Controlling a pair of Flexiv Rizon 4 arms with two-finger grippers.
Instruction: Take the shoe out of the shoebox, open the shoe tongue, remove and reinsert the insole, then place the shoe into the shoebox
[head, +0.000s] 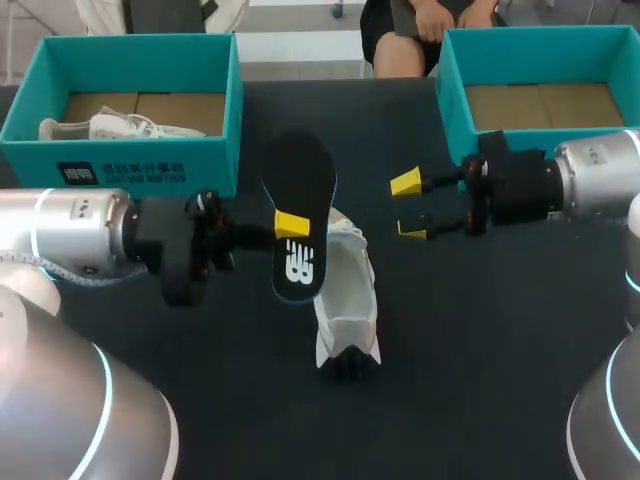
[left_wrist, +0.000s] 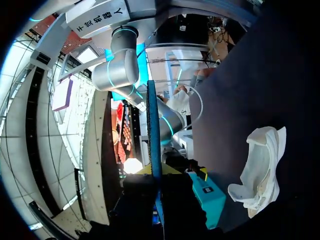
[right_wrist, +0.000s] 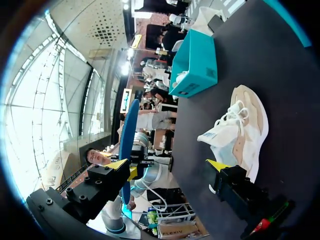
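The black insole (head: 300, 215) with a white logo is held up above the table, and my left gripper (head: 290, 225) is shut on its middle. In the left wrist view the insole (left_wrist: 154, 130) shows edge-on as a thin blue strip between the fingers of my left gripper (left_wrist: 159, 172). Just below and right of the insole, the white shoe (head: 347, 300) lies on the dark table; it also shows in the wrist views (left_wrist: 260, 170) (right_wrist: 240, 127). My right gripper (head: 410, 208) hangs open to the right of the insole, holding nothing. Its fingers (right_wrist: 117, 165) stand wide apart, with the insole's edge (right_wrist: 129, 135) ahead of them.
A teal shoebox (head: 150, 165) at the back left holds another white shoe (head: 115, 127). A second teal shoebox (head: 455, 100) stands at the back right, showing only its cardboard floor. The dark table (head: 480, 340) spreads around the shoe.
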